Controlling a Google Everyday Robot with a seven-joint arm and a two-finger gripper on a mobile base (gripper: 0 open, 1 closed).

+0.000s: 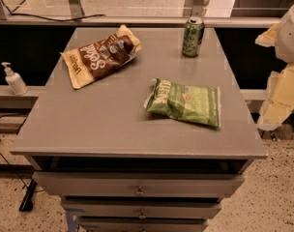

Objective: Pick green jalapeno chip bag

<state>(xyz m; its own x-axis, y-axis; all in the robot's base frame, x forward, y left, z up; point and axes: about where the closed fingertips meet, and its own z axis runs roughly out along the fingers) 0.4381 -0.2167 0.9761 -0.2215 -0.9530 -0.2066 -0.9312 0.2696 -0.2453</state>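
The green jalapeno chip bag [185, 102] lies flat on the grey cabinet top [108, 124], right of centre, with white lettering and a small red mark facing up. My gripper [277, 98] shows as pale cream and white parts at the right edge of the camera view. It is beyond the cabinet's right side, to the right of the bag and apart from it. Nothing is in it that I can see.
A brown-and-tan chip bag [101, 54] lies at the back left of the top. A green drink can [193, 36] stands upright at the back right. A white pump bottle [13, 79] stands on a ledge to the left. Drawers [139, 190] are below the front edge.
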